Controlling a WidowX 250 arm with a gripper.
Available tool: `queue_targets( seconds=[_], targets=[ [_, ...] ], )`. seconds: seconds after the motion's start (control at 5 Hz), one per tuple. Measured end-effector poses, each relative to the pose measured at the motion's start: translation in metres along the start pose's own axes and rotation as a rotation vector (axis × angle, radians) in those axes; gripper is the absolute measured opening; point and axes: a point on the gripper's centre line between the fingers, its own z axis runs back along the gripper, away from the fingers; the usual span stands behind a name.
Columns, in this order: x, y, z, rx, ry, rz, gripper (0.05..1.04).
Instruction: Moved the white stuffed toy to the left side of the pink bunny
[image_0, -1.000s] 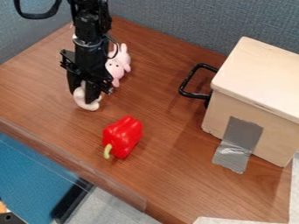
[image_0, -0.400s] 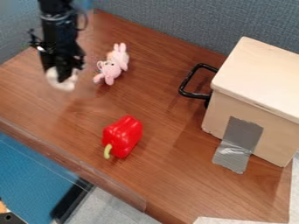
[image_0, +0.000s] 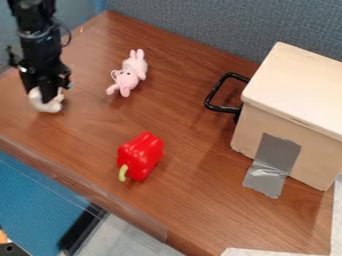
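white stuffed toy (image_0: 40, 106) toward the tabletop's left edge, left of the pink bunny (image_0: 125, 78). black gripper (image_0: 45, 95) pinching it; long axis roughly crosswise to the fingers, head end unclear.

The camera view looks from above, down at a slant, over the wooden table (image_0: 214, 155) and toward the blue-gray fabric partition (image_0: 200, 30) behind it. It is taken from a middle nearness: the far corner of the table is inside the view at upper left, while the lidded box (image_0: 294, 85) is cut by the right edge of the view.
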Motion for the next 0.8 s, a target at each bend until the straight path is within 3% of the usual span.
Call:
queue_targets(
  seconds=[0.2,0.4,0.6,0.8],
  targets=[
    [0.004,0.003,-0.004,-0.009,-0.004,0.006,0.369],
    [0.004,0.0,-0.004,-0.026,-0.006,-0.004,0.679],
    [0.001,0.003,0.019,-0.056,-0.042,-0.026,0.957],
    [0.001,0.007,0.041,-0.062,-0.085,-0.019,1.005]
  ],
)
